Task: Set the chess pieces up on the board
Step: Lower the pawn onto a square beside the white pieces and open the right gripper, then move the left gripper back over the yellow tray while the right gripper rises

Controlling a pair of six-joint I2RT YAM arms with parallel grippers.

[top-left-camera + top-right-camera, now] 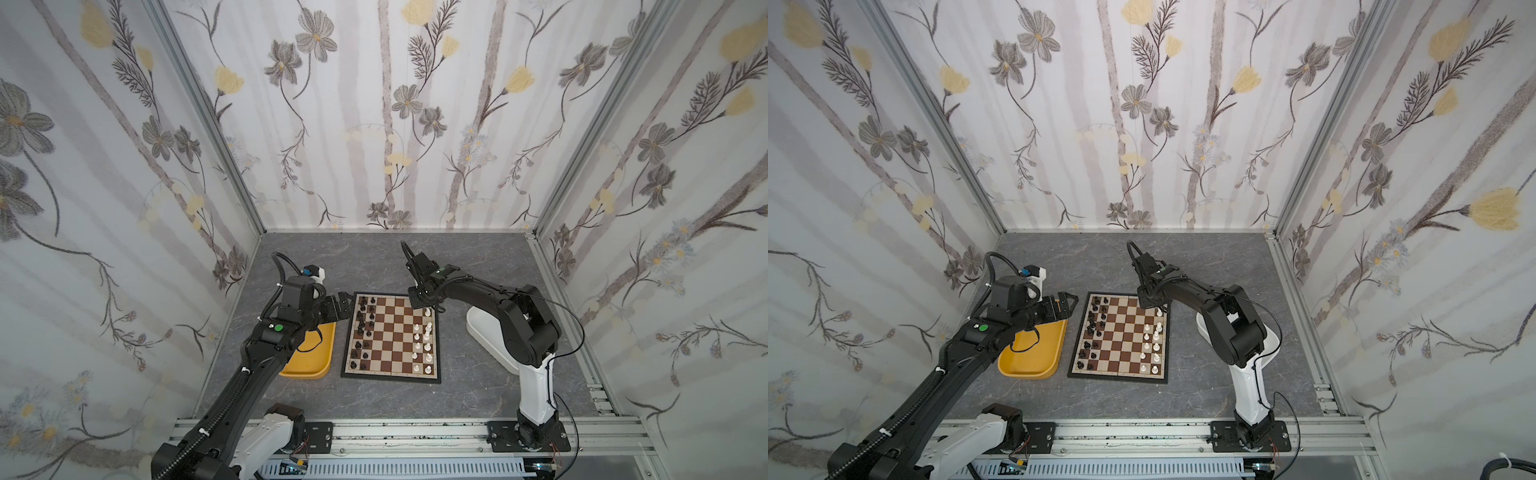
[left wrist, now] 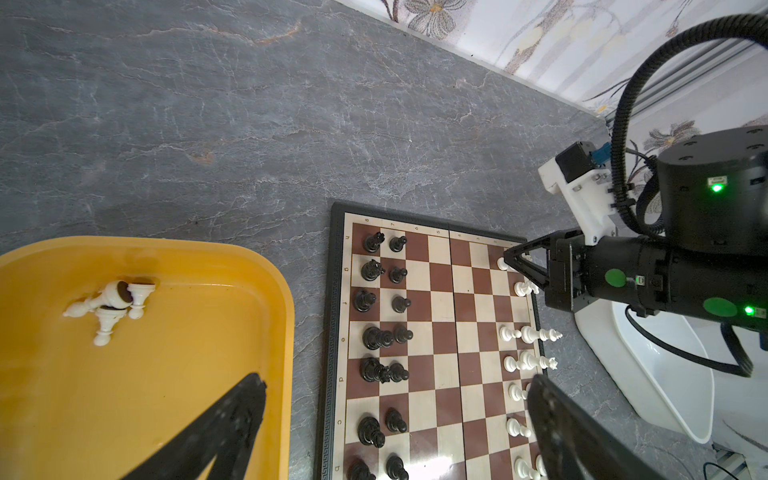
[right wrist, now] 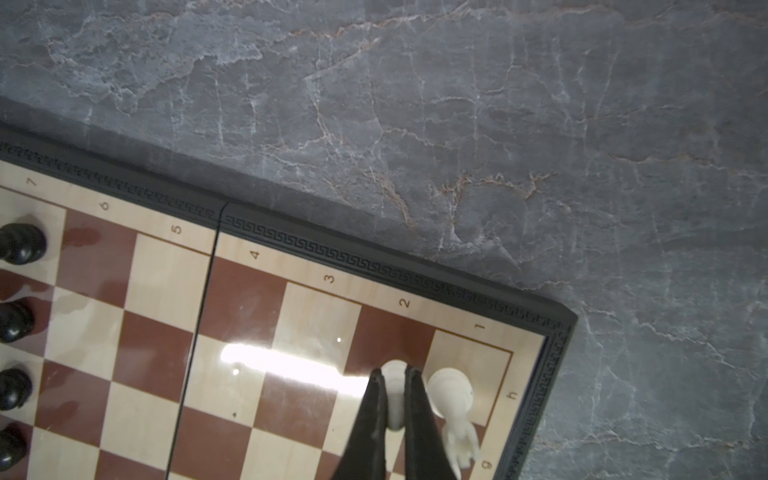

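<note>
1. One white pawn (image 3: pixel 394 399) sits pinched in the right gripper (image 3: pixel 393 372), poised over the board (image 3: pixel 232 291) at its h2 square, apparently for placing.
2. The left gripper (image 1: pixel 341 306) hangs, jaws wide, by the board's left edge, just past the yellow tub (image 1: pixel 316 365) holding spare white pieces (image 2: pixel 110 305).

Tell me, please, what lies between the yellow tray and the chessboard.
Only a bare strip of the grey table lies between the yellow tray and the board; nothing rests on it. The left wrist view shows this most clearly.
</note>
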